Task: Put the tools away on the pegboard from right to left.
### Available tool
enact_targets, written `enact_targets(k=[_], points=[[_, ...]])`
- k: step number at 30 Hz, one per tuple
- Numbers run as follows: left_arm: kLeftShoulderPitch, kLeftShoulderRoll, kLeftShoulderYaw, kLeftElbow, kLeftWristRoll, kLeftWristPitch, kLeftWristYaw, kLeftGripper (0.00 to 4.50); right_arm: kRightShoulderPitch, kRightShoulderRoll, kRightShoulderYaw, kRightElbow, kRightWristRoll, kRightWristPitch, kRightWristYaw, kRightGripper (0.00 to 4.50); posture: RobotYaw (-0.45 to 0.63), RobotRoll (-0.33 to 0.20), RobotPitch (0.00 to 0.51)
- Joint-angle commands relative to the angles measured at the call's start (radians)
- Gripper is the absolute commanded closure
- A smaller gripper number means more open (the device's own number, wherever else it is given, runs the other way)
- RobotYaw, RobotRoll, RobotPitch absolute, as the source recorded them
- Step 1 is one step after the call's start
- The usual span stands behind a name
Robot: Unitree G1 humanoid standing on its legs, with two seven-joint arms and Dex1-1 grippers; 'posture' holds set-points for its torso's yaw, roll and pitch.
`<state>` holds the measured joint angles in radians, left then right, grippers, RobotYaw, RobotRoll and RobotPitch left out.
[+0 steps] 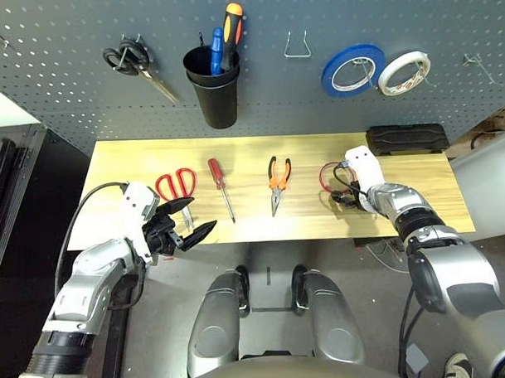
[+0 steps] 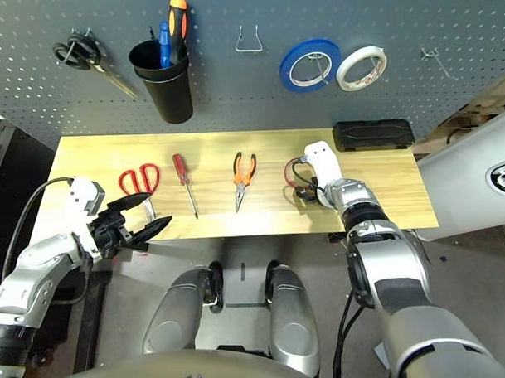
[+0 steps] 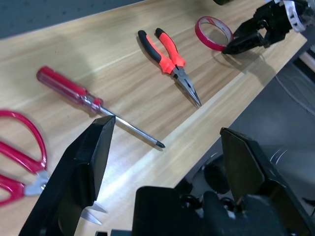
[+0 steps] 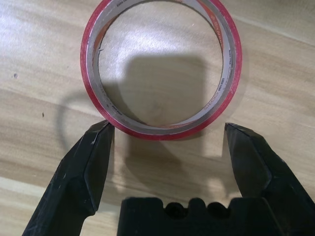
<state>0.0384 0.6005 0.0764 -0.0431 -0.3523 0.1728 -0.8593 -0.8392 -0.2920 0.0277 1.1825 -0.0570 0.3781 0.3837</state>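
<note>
The thin red tape ring lies flat on the wooden table, right of the other tools. My right gripper is open, low over the table, its fingertips flanking the ring's near rim without clamping it. Left of the ring lie the orange-handled pliers, the red-handled screwdriver and the red-handled scissors. My left gripper is open and holds nothing, just off the table's front edge near the scissors. The pegboard rises behind the table.
The pegboard carries black-handled scissors, a black cup with screwdrivers, a bare wire hook, a blue tape roll, a white tape roll and a bare hook at far right. A black box sits at the table's back right.
</note>
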Motion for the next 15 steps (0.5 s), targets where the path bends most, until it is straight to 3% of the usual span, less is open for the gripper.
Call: enact_targets(k=[1,11,15], points=[[0.006,0.008,-0.029,0.038,0.025,-0.004,-0.029,0.0,0.017,0.007,-0.008,0.048,-0.005,0.014,-0.021,0.92,0.07,0.0,0.316],[-0.021,-0.018,-0.031,0.083,0.052,-0.043,-0.003,0.0,0.008,0.018,-0.024,0.047,0.008,0.009,-0.031,4.48,0.06,0.0,0.288],[-0.024,-0.036,-0.031,0.083,0.058,-0.049,0.012,0.0,0.01,0.019,-0.037,0.045,0.014,0.007,-0.035,4.48,0.06,0.0,0.281]])
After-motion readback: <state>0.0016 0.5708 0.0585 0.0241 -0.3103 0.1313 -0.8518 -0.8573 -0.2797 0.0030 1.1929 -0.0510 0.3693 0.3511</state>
